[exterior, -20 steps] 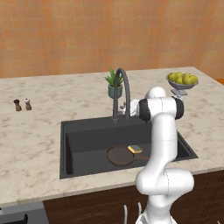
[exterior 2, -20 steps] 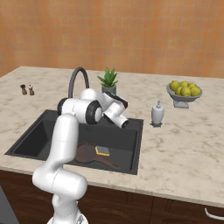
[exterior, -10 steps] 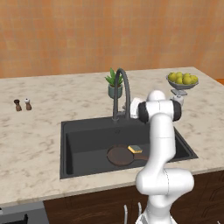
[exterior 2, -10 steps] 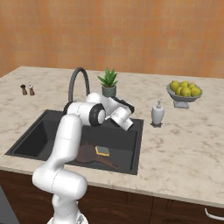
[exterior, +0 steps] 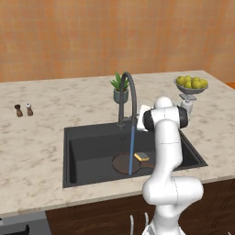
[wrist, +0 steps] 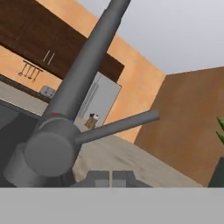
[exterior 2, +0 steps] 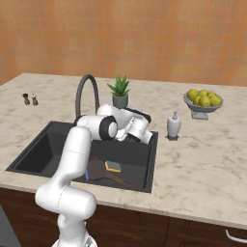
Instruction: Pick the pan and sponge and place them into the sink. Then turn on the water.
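Blue stream of water (exterior: 131,148) is running, thin and straight, from the faucet (exterior: 129,94) spout down onto the pan (exterior: 126,162) in the sink (exterior: 82,147). Sponge (exterior: 142,157) lies flat against the pan's right rim, inside the basin; the right base view shows pan and sponge together on the sink floor.

My gripper (wrist: 112,179) sits at the faucet base, fingers pressed together, nothing between them. In the hand view the lever (wrist: 118,125) juts out from the round faucet body (wrist: 47,151) just above and ahead of my fingertips, its long axis running away up and to the right; I cannot tell whether the tips touch it.

Judgement: all three parts of the task look done. Any next move turns on the lever lying close over my fingers, so I should back off along its axis, not sweep across it, or I may knock the water off.
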